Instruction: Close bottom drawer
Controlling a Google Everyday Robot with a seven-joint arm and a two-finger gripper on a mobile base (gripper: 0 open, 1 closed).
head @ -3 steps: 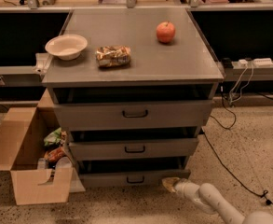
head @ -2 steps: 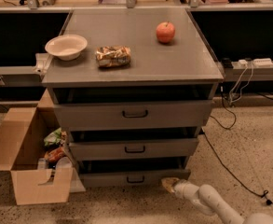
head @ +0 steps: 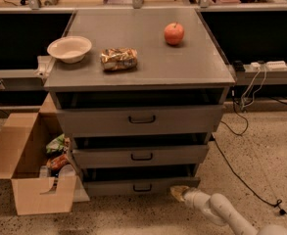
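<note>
The bottom drawer (head: 140, 186) is the slimmest grey front at the foot of the cabinet, with a small black bar handle (head: 142, 188). It stands slightly pulled out, with a dark gap above its front. My gripper (head: 177, 192) is low by the floor, at the right end of the drawer's front, touching or nearly touching it. The white arm (head: 221, 210) runs off to the lower right.
Middle drawer (head: 141, 155) and top drawer (head: 142, 119) also stand slightly out. On the cabinet top are a white bowl (head: 69, 48), a snack bag (head: 118, 58) and a red apple (head: 174, 34). An open cardboard box (head: 28, 177) stands at the left. Cables (head: 241, 126) lie on the floor at the right.
</note>
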